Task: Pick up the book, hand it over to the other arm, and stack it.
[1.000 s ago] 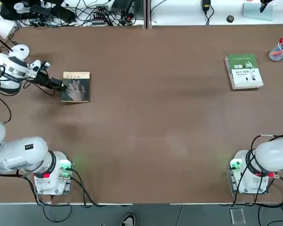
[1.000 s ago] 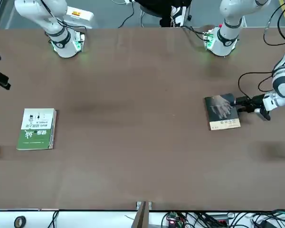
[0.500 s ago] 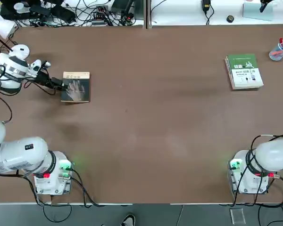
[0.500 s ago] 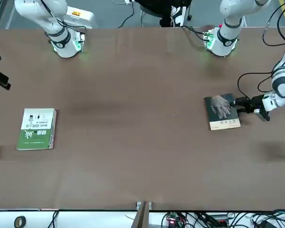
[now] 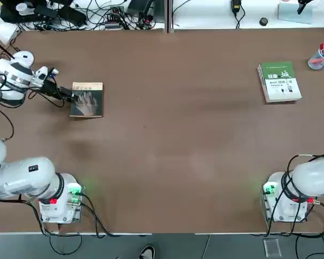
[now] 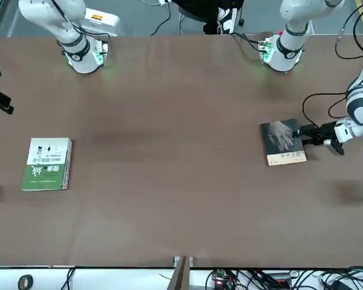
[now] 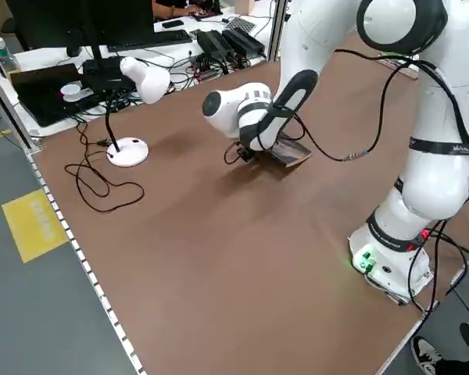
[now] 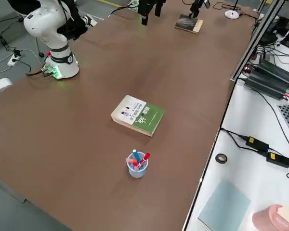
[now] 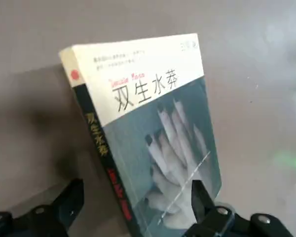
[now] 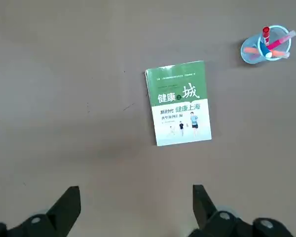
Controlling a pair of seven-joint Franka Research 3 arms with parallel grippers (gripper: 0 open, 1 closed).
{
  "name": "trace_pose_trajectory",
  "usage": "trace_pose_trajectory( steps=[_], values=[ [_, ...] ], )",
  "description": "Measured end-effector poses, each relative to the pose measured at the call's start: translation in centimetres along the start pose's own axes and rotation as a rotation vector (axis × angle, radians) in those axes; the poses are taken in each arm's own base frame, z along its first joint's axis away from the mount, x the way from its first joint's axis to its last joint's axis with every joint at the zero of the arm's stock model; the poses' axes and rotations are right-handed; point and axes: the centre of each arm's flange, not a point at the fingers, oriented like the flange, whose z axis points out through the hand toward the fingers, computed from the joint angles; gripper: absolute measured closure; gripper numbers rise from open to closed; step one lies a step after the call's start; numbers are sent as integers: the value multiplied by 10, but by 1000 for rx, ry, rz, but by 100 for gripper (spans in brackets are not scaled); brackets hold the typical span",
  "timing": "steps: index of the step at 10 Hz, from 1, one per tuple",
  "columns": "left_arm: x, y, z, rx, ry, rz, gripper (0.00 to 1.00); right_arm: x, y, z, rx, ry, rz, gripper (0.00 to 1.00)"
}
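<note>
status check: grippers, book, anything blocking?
Left gripper open, low at the book, fingers straddling its edge. Right gripper open, idle above the green-and-white book. Path clear.

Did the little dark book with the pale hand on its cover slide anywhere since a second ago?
No. The small dark grey-green book lies at the same spot on the brown table, equally far from the green-and-white book. The left gripper is at its edge.

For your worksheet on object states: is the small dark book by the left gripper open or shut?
Shut: the book lies flat, cover up, no pages showing.
</note>
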Motion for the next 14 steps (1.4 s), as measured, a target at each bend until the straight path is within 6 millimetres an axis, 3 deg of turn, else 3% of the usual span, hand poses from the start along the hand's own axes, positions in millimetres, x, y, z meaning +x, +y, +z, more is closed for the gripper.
trace_pose_trajectory(
  steps=[10,14],
  values=[
    [10,-1,3,-24,13,-1,5,0,0,0,0,0,0,0],
    [14,3,5,-30,16,8,11,0,0,0,0,0,0,0]
  ],
)
